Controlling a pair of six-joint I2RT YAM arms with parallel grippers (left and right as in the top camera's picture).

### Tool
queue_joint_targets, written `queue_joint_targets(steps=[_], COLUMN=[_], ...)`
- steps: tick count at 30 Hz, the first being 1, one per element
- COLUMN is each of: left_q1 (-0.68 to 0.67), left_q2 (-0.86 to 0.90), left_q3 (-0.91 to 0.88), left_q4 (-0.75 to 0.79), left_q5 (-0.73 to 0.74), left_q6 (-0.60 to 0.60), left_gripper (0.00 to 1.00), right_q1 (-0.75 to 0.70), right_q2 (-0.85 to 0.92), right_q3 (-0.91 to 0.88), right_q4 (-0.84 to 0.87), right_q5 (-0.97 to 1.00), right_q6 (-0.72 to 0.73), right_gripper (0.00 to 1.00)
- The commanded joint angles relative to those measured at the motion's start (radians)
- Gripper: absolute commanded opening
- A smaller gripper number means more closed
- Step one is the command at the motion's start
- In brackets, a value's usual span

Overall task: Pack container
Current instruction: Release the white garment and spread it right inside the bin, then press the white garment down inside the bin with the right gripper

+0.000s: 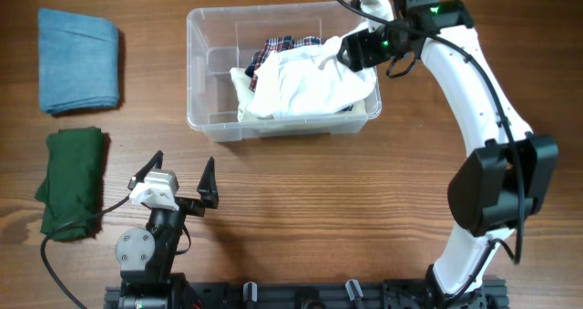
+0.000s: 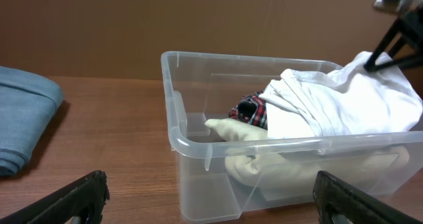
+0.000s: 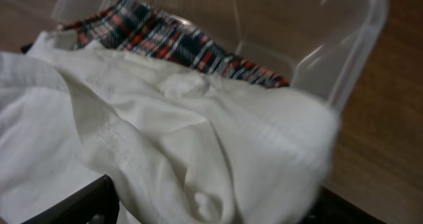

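White cloth (image 3: 165,138) lies over plaid cloth (image 3: 165,36) inside the clear container (image 1: 214,72)

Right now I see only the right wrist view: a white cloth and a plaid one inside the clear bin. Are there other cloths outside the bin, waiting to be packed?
Observer: Yes. A folded blue cloth lies on the table, to the left of the container.
Operator: Is it the only one?
Observer: No. A dark green cloth lies beside it, nearer to the robot's base.
Operator: Which arm is close to them?
Observer: The left gripper. It is open and empty, just to the right of the dark green cloth.
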Motion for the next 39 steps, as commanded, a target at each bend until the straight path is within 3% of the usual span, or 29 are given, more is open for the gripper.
queue_joint_targets(steps=[1, 10, 13, 16, 17, 39], left_q1=[-0.006, -0.006, -0.006, -0.006, -0.006, -0.006], left_q2=[-0.005, -0.005, -0.005, -0.005, -0.005, -0.005], left_q3=[-0.006, -0.006, -0.006, -0.006, -0.006, -0.006], left_q4=[-0.003, -0.003, -0.003, -0.003, -0.003, -0.003], left_q5=[-0.009, -0.009, -0.009, -0.009, -0.009, -0.009], left_q6=[-0.006, -0.006, -0.006, -0.006, -0.006, -0.006], left_gripper=[1.0, 1.0, 1.0, 1.0, 1.0, 1.0], right_q1=[0.009, 0.071, 0.096, 0.119, 0.125, 0.131], right_q2=[-0.086, -0.093, -0.089, -0.085, -0.081, 0.176], right_q3=[0.035, 0.035, 0.034, 0.024, 0.018, -0.038], right_q4=[0.017, -0.007, 0.003, 0.003, 0.005, 0.067], right_q5=[0.036, 0.144, 0.177, 0.193, 0.22, 0.326], right_q6=[0.055, 0.07, 0.07, 0.082, 0.103, 0.151], right_gripper=[0.82, 0.5, 0.32, 0.08, 0.04, 0.04])
